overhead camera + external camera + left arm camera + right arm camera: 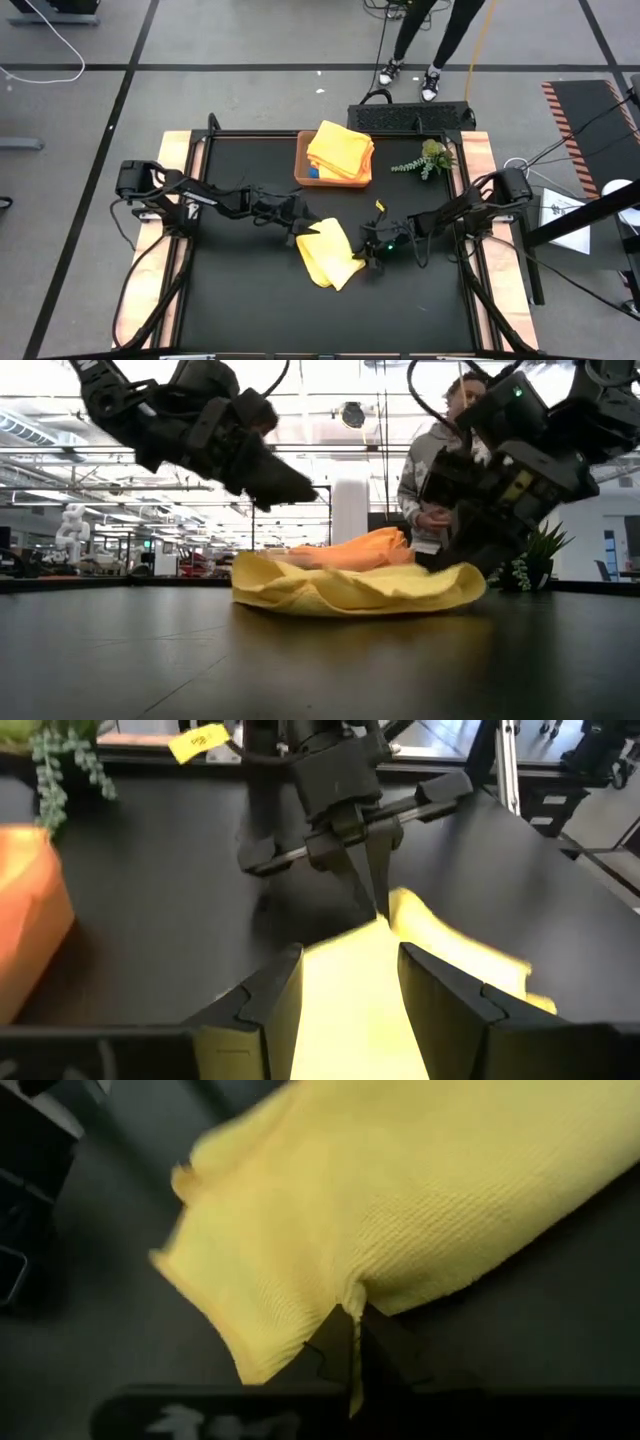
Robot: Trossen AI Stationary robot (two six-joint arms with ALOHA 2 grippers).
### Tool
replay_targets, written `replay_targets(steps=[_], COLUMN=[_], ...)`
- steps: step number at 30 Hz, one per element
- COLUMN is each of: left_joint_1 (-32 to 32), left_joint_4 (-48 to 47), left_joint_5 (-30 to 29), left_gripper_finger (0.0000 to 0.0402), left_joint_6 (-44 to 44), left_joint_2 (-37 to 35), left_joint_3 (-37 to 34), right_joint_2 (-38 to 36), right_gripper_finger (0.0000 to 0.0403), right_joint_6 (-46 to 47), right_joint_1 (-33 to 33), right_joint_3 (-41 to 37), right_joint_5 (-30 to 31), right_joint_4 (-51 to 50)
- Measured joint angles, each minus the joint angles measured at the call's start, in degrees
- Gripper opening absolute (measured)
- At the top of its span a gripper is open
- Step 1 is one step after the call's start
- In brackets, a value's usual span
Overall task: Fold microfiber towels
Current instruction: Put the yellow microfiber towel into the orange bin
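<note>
A yellow microfiber towel (330,252) lies rumpled on the black table's middle, partly folded over itself. My right gripper (352,1312) is shut on its right-hand edge. My left gripper (350,952) hangs open just above the towel's left part (270,575), with yellow cloth showing below the gap between its fingers and clear of them. Several folded orange towels (340,148) are stacked in the brown tray (302,165) at the far middle. My right gripper pinches the yellow towel's edge (350,1292) between its two shut fingers, on the side toward the table's right. The fingers slant down from the table's right. One layer or several, I cannot tell. The rest of the towel lies slack on the table.
A small green plant sprig (430,158) lies right of the tray near the far right corner. A person (440,470) stands beyond the table's far edge. Bare black table surface lies near the front edge (320,320).
</note>
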Motion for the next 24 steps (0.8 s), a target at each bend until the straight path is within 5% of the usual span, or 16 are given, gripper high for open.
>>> replay_targets(steps=[8,20,24], left_joint_1=[0.3,1.7,2.8], left_joint_4=[-4.2,-17.8,-21.9], left_joint_5=[2.5,2.9,9.8], left_gripper_finger=[0.0182,0.0279,0.0286], left_joint_6=[2.7,10.1,12.3], left_joint_2=[7.6,19.7,21.5], left_joint_3=[8.4,24.3,27.7], right_joint_2=[-6.3,-6.8,-6.9], right_gripper_finger=[0.0001,0.0001,0.0000], right_joint_6=[-2.5,-4.7,-6.3], right_joint_1=[-0.1,-0.1,-0.1], right_joint_3=[0.1,1.4,2.7], right_joint_5=[1.4,1.5,1.5], right_joint_4=[-4.0,-4.9,-5.3])
